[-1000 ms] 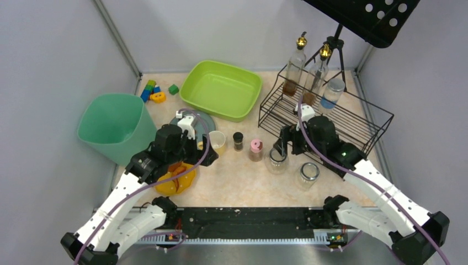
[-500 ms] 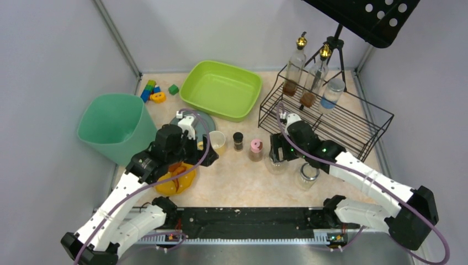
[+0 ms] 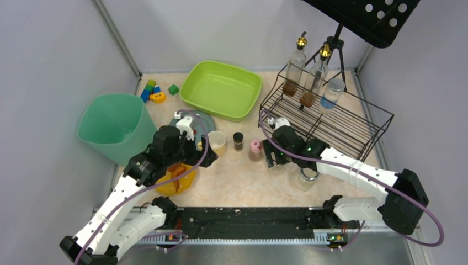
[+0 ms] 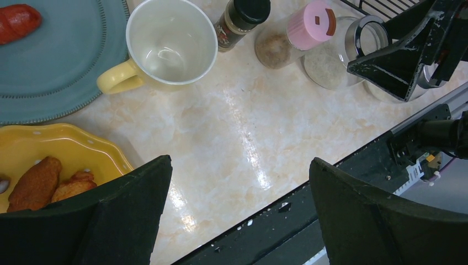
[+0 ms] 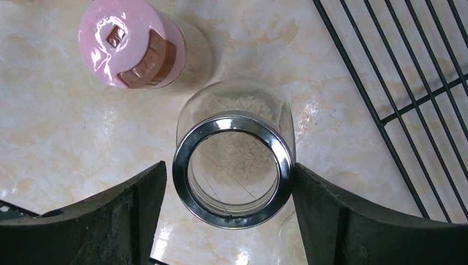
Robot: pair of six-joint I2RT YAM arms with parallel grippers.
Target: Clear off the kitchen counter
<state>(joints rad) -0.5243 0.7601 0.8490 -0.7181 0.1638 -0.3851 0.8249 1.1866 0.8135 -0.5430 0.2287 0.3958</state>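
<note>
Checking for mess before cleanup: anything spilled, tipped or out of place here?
Nothing spilled or tipped shows. Coloured toy blocks in the far left corner of the kitchen counter look out of place among kitchenware.

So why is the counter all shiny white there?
Left wrist view: white glare streaks across the kitchen counter. Right wrist view: light glints on the pink lid and the jar's metal rim. Top external view: even light, hardly any glare.

This is a lab test cell dressed as a kitchen: plain grey walls (image 3: 49, 66) box in a stone-patterned kitchen counter (image 3: 243, 182), two robot arms (image 3: 118, 194) stand on a black rail (image 3: 248, 221), and a wire rack (image 3: 342, 118) holds oil bottles (image 3: 296, 63).
</note>
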